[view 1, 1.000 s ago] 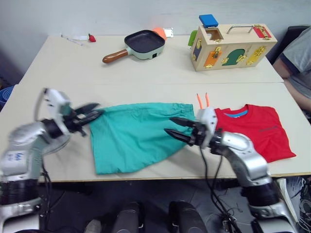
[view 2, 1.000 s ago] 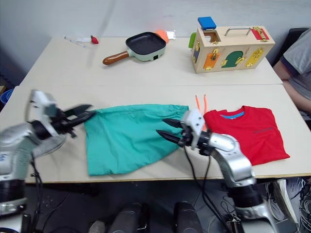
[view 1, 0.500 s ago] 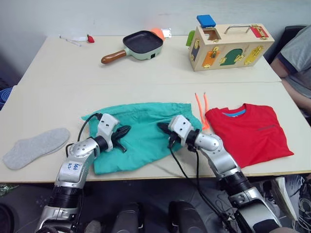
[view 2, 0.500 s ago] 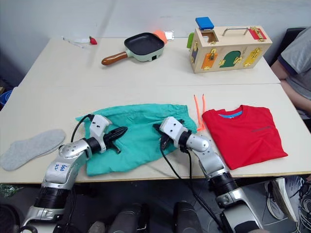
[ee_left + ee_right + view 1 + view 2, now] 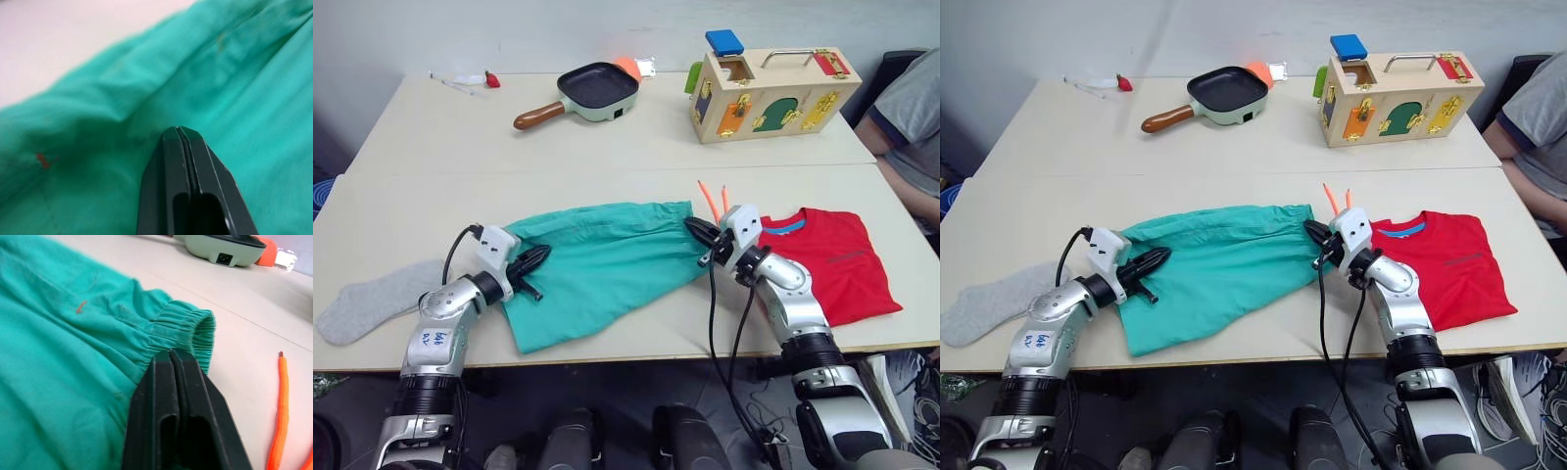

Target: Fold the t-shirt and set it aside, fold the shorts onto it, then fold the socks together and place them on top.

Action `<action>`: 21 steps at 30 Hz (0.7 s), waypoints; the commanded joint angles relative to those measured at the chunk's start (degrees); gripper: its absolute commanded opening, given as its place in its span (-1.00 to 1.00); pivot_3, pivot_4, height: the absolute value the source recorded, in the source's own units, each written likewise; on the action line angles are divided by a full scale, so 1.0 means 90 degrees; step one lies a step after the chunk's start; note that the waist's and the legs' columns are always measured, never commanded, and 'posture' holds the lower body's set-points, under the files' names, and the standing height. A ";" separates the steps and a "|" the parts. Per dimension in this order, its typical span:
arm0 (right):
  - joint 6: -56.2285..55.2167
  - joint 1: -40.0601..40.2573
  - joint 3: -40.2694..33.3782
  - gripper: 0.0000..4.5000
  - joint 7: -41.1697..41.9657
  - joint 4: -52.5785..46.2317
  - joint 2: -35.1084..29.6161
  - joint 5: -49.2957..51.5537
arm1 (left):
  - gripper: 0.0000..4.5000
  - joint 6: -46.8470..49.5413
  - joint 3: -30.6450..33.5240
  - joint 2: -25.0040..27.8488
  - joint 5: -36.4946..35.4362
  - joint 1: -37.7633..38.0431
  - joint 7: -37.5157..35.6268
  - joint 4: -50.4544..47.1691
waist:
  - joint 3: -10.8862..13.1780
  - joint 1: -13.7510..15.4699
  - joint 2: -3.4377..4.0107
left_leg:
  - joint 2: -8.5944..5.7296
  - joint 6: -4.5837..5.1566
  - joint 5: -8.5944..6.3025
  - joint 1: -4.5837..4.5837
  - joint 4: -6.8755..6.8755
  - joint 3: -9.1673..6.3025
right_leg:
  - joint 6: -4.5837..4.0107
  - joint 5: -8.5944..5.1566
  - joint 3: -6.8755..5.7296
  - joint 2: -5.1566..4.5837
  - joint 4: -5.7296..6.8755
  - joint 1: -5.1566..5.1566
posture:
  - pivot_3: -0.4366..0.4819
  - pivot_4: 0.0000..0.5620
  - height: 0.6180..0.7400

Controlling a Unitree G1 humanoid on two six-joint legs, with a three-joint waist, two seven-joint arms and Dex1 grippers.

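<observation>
The teal shorts [image 5: 602, 262] lie stretched across the near table, waistband to the right, with the orange drawstring [image 5: 713, 199] poking out past it. My left gripper [image 5: 534, 259] is shut on the shorts' left edge, fingertips pressed together on the cloth [image 5: 180, 131]. At the gathered waistband [image 5: 195, 330] my right gripper [image 5: 697, 233] is also shut. The red t-shirt [image 5: 837, 272] lies folded just right of the shorts, under my right forearm. A grey sock [image 5: 370, 300] rests flat at the table's near left.
A frying pan [image 5: 595, 88] and a wooden latch box [image 5: 773, 78] stand on the far table. A small red item [image 5: 496, 79] lies at the back left. A person's arm [image 5: 906, 117] shows at the right edge.
Both grippers closed on the shorts and moved apart, the left going left and the right going right. The shorts are now about as wide as before, with more creases along the upper part.
</observation>
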 commanded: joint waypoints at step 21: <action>0.0936 -0.0021 -0.0356 -0.98 -0.0982 -0.1188 0.0429 0.0103 | -1.00 -0.0718 0.0097 -0.0266 0.0236 -0.0723 0.0439 0.0810 | 0.0000 0.0014 -0.0001 | -0.0005 0.0005 0.0002 -0.0038 0.0003 -0.0006 | 0.0001 0.0000 -0.0017 0.0001 0.0000 -0.0021 | -0.05 -0.47 1.00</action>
